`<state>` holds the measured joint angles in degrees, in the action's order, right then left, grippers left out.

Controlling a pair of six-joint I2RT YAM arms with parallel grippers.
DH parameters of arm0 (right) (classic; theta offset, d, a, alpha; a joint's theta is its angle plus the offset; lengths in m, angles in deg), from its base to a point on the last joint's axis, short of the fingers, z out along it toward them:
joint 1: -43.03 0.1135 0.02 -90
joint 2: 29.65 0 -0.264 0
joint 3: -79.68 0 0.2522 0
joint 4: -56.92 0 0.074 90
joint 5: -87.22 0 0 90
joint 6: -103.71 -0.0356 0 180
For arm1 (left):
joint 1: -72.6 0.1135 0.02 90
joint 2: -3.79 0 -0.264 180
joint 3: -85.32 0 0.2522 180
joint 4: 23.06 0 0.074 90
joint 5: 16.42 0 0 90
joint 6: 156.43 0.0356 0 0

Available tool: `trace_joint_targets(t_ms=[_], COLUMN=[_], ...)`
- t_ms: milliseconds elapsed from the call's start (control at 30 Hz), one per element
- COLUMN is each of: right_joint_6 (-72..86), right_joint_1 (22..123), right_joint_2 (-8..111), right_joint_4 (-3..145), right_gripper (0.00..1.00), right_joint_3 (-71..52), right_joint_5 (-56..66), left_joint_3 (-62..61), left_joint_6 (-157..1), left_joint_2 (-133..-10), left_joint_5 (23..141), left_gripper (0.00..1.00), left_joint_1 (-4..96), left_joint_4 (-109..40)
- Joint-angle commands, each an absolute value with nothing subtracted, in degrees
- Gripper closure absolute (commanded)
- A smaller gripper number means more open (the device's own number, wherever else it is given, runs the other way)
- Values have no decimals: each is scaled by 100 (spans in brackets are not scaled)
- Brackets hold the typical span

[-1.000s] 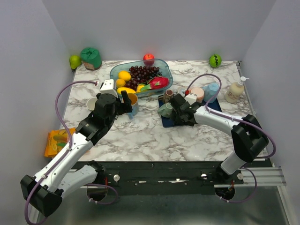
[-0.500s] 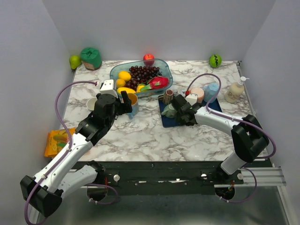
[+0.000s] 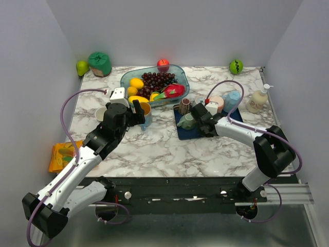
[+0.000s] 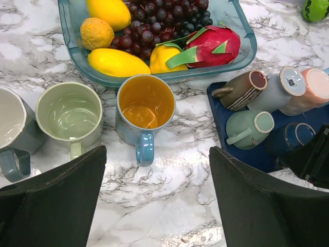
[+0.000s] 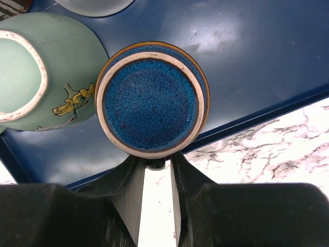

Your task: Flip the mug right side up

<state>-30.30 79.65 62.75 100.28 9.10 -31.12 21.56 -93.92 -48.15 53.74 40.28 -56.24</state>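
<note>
A dark blue mug [image 5: 150, 98] is upside down over the blue tray [image 5: 247, 62], its glazed base facing the right wrist camera. My right gripper [image 5: 156, 163] is closing on the mug's handle at the tray's near edge. In the top view the right gripper [image 3: 199, 120] is over the tray [image 3: 185, 134]. The mug also shows in the left wrist view [image 4: 290, 138]. My left gripper [image 4: 157, 175] is open and empty above bare marble, in front of an upright blue mug with an orange inside [image 4: 145, 105].
On the tray lie a mint green mug [image 5: 31, 72], a brown striped mug [image 4: 240, 90], a pale blue mug [image 4: 277, 90] and a pink mug [image 4: 311, 87]. Upright pale green [image 4: 69, 116] and grey [image 4: 10, 123] mugs stand left. A fruit bin [image 4: 69, 31] is behind. A soap bottle [image 3: 257, 100] stands far right.
My right gripper has moved a little toward the back right over the tray and is closing on the dark blue mug's handle. The left arm has not moved.
</note>
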Motion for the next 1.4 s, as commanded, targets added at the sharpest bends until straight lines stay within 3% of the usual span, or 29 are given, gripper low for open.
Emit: trace_joint_targets(t_ms=[0,167,267,300,500,933,1133,1367], right_joint_6=[-2805,-2515,-2391,-2383,-2417,-2804,-3023,-3568], right_joint_1=[7889,7871,7863,7854,7845,7845,7845,7845], right_joint_2=[6342,6369,6386,6378,6150,3505,2634,2440], right_joint_4=[9670,9388,9344,9353,9449,9916,9073,7537], right_gripper=[67,70,88,99,99,99,99,99], right_joint_3=[1063,1116,1108,1107,1107,1064,862,519], right_joint_5=[-3144,-3082,-3108,-3108,-3056,-1194,-52,1056], left_joint_3=[2199,2207,2225,2225,2225,2199,1970,2180], left_joint_6=[-9412,-9430,-9430,-9430,-9360,-9394,-9807,-11335], left_joint_2=[-4728,-4719,-4710,-4693,-4684,-4666,-4763,-4886], left_joint_5=[5503,5521,5539,5556,5810,7532,8989,10274], left_gripper=[11,11,11,11,11,9,9,12], left_joint_1=[4034,4034,4034,4034,4034,4034,4025,3999], left_joint_4=[-5607,-5589,-5589,-5598,-5519,-4790,-4263,-2403])
